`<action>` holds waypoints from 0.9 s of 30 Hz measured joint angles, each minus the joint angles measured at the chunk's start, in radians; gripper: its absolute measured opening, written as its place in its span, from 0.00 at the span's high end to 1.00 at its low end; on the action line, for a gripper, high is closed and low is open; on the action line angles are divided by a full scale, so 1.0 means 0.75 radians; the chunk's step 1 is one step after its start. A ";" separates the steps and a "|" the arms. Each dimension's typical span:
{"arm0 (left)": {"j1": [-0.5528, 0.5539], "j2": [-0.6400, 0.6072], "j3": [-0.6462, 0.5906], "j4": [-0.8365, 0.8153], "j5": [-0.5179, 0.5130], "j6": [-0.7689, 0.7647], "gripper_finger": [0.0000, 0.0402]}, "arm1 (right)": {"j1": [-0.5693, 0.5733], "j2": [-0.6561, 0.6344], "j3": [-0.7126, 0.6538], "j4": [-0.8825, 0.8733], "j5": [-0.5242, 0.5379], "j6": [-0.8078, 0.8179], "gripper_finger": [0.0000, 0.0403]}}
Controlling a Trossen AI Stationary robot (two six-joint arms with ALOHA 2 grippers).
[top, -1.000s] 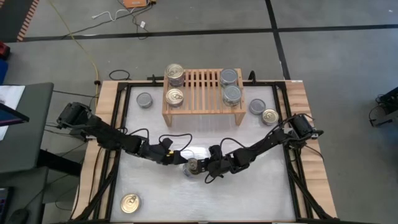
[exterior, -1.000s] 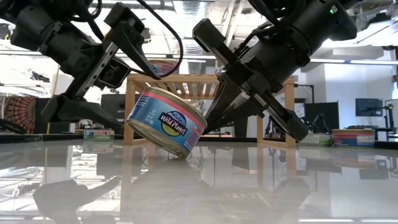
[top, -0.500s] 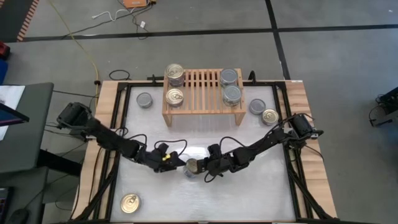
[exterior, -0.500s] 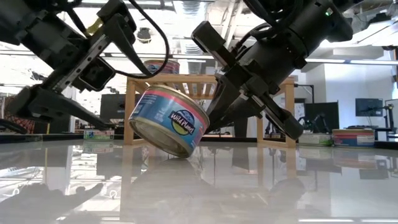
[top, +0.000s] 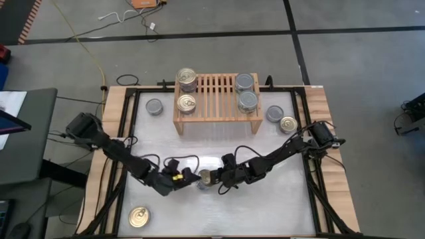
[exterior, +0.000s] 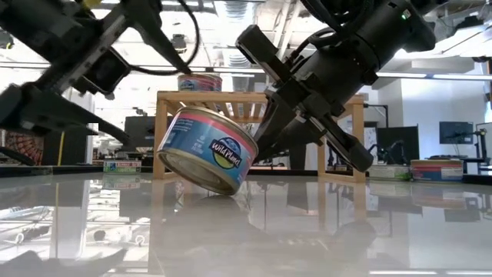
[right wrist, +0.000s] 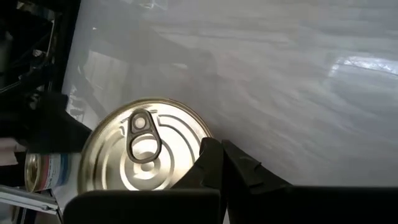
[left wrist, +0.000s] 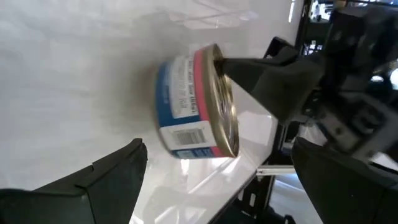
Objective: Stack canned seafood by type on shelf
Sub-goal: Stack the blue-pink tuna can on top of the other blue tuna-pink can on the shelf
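A tin with a blue and pink label and a gold pull-ring top (top: 204, 178) (exterior: 207, 146) (left wrist: 186, 106) (right wrist: 143, 149) stands tilted at mid-table, with its lower edge (exterior: 224, 191) on the surface. My right gripper (top: 218, 178) (exterior: 263, 142) (right wrist: 217, 142) is shut, with its tips at the tin's top. My left gripper (top: 180, 180) (exterior: 154, 104) is open just left of the tin, clear of it. The wooden shelf (top: 216, 96) carries gold-topped tins (top: 186, 77) at its left end and silver-topped tins (top: 244, 81) at its right end. My right gripper touches the rim of the tin's gold top (left wrist: 221, 62) with the tips of its shut fingers (right wrist: 211, 163). They come from the table's right, slanting down. The tin is tipped up on its lower edge, and its top faces the gripper.
Loose tins lie on the table: a silver one (top: 154, 106) left of the shelf, a silver one (top: 274, 113) and a gold one (top: 287, 123) right of it, and a gold one (top: 138, 216) at the near left corner. Between the shelf and the arms the table is bare.
My left gripper has moved a little toward the table's near edge. The tin has tipped a little steeper on its lower edge and stays against my right gripper, which has kept still.
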 joint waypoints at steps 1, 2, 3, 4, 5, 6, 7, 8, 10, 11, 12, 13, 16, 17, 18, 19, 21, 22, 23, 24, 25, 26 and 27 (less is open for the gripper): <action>0.000 0.046 0.027 0.017 -0.001 -0.004 0.04 | 0.000 0.000 0.000 0.002 0.001 0.000 0.94; -0.003 0.090 0.052 0.029 0.008 -0.022 0.04 | 0.000 0.000 0.000 0.004 0.001 0.000 0.94; -0.005 0.129 0.069 0.034 0.020 -0.046 0.04 | -0.001 0.000 0.000 0.006 0.002 0.000 0.94; -0.005 0.164 0.083 0.035 0.027 -0.069 0.04 | -0.001 0.000 0.000 0.010 0.001 0.000 0.94; -0.005 0.195 0.094 0.045 0.042 -0.087 0.04 | -0.001 0.000 0.000 0.012 0.002 0.000 0.94; -0.005 0.217 0.100 0.066 0.057 -0.096 0.04 | -0.001 0.000 0.000 0.012 0.002 0.000 0.94; -0.006 0.231 0.101 0.095 0.061 -0.099 0.04 | -0.001 0.000 0.000 0.013 0.002 0.000 0.94; -0.005 0.241 0.101 0.127 0.060 -0.097 0.04 | -0.001 0.000 0.000 0.014 0.002 -0.001 0.94; -0.005 0.253 0.104 0.175 0.050 -0.092 0.04 | -0.001 0.000 0.000 0.015 0.003 -0.006 0.94; -0.004 0.254 0.103 0.170 0.036 -0.091 0.04 | -0.001 0.000 0.000 0.015 0.003 -0.006 0.94; -0.003 0.254 0.103 0.163 0.015 -0.090 0.04 | -0.001 0.000 0.000 0.015 0.003 -0.007 0.94; 0.001 0.253 0.103 0.155 0.007 -0.090 0.04 | -0.001 0.000 0.000 0.016 0.004 -0.007 0.94; 0.013 0.255 0.102 0.104 -0.010 -0.098 0.04 | 0.003 0.000 0.000 0.015 0.006 -0.010 0.94; 0.015 0.256 0.102 0.106 -0.011 -0.100 0.04 | 0.004 0.000 0.000 0.015 0.007 -0.011 0.94; 0.015 0.255 0.102 0.109 -0.011 -0.100 0.04 | 0.004 0.000 0.000 0.015 0.007 -0.011 0.94; 0.015 0.254 0.102 0.109 -0.011 -0.102 0.04 | 0.004 0.000 0.000 0.015 0.007 -0.011 0.94; 0.020 0.254 0.102 0.106 -0.009 -0.104 0.04 | 0.004 0.000 0.000 0.016 0.007 -0.011 0.94; 0.025 0.254 0.102 0.105 -0.009 -0.103 0.04 | 0.004 0.000 0.000 0.015 0.007 -0.011 0.94; 0.029 0.254 0.102 0.106 -0.010 -0.102 0.04 | 0.004 0.000 0.000 0.015 0.007 -0.012 0.94; 0.032 0.254 0.102 0.105 -0.011 -0.103 0.04 | 0.004 0.000 0.000 0.016 0.007 -0.012 0.94; 0.034 0.254 0.102 0.100 -0.011 -0.104 0.04 | 0.004 0.000 0.000 0.015 0.007 -0.012 0.94; 0.035 0.254 0.102 0.092 -0.011 -0.103 0.04 | 0.004 0.000 0.000 0.015 0.007 -0.012 0.94; 0.035 0.254 0.102 0.086 -0.011 -0.101 0.05 | 0.004 0.000 0.000 0.015 0.007 -0.013 0.94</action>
